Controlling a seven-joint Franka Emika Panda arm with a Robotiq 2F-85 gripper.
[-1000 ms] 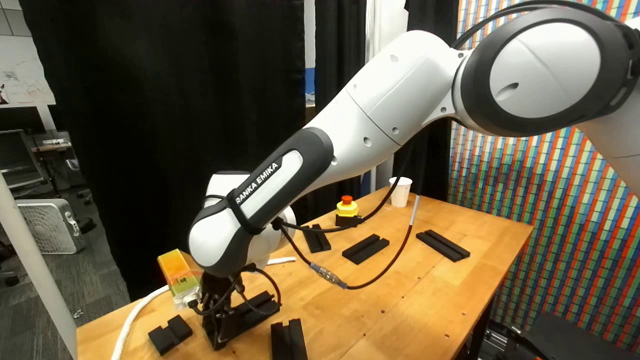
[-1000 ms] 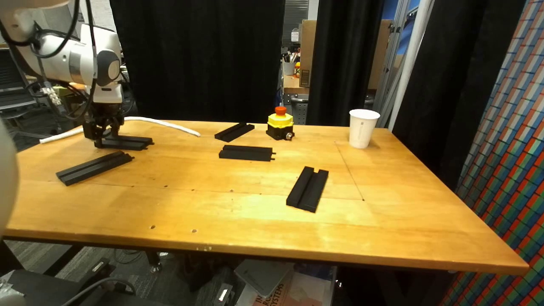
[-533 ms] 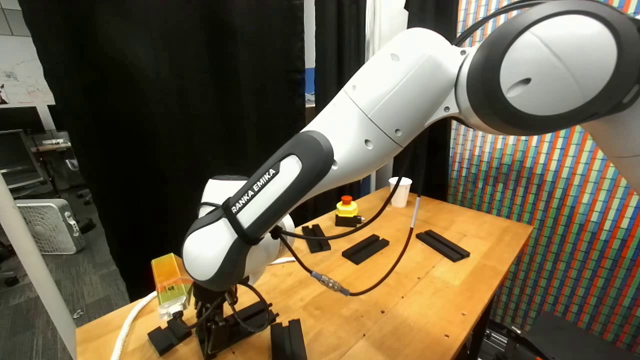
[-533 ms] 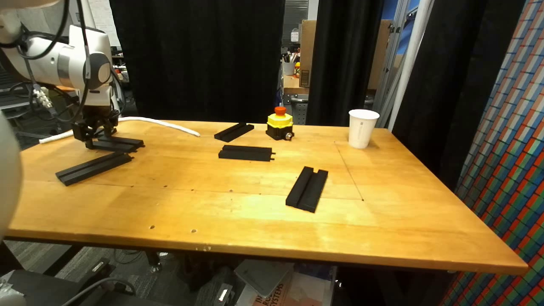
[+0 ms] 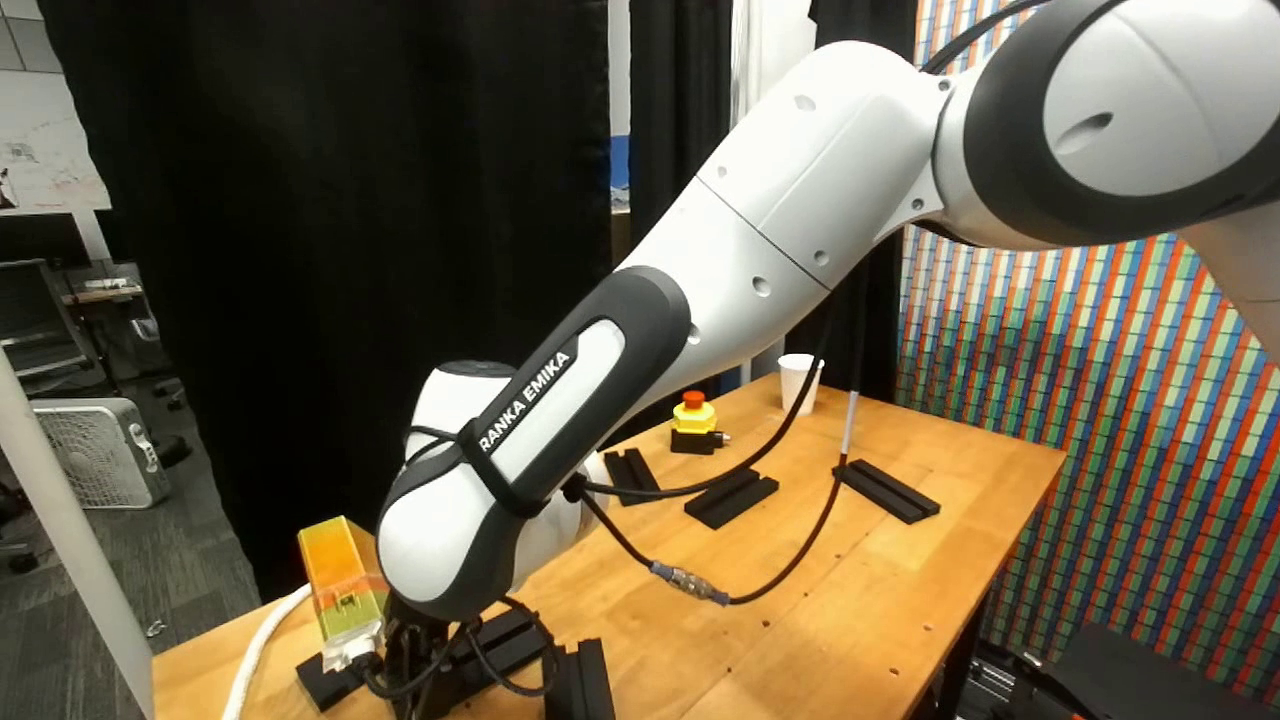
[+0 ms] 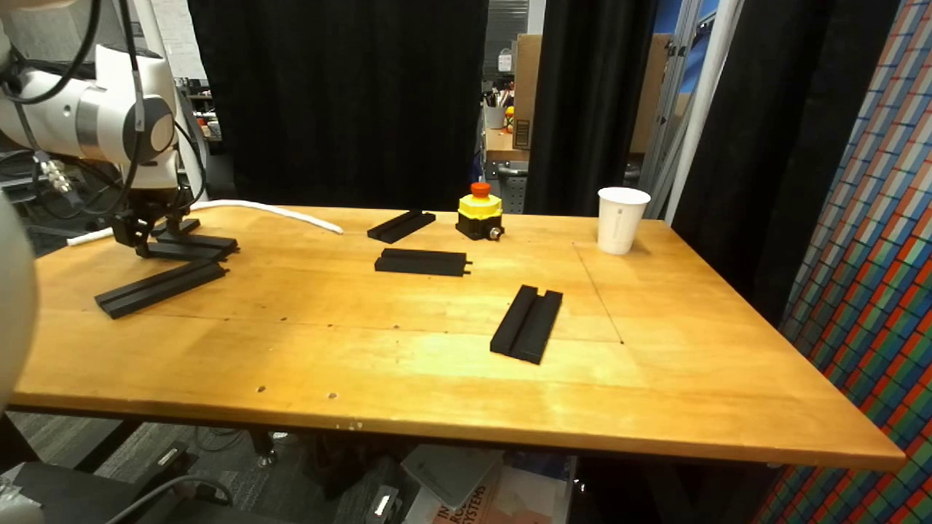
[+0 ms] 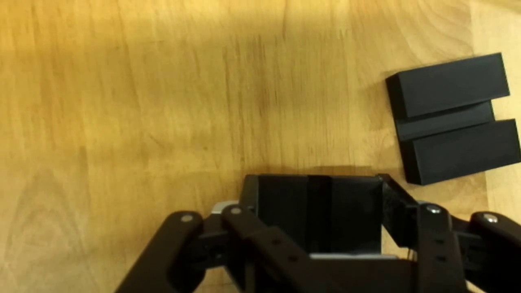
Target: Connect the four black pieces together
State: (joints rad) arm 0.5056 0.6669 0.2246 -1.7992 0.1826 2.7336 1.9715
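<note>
Held piece: long matte-black grooved bar (image 6: pixel 188 249) at end of wooden table (image 6: pixel 364 356), its tip near neighbouring long grooved black bar (image 6: pixel 160 288); other long black bars (image 6: pixel 421 263) lie scattered, unjoined. Black metal two-finger gripper (image 7: pixel 319 199) clamped across bar's long sides, toward end away from thin black pins (image 6: pixel 235 250). Likely light, rigid plastic; flat matte walls should slip little; pins probably most breakable. Best grip: square across both side walls, groove and pins left free for mating. Bar touches wood.
</note>
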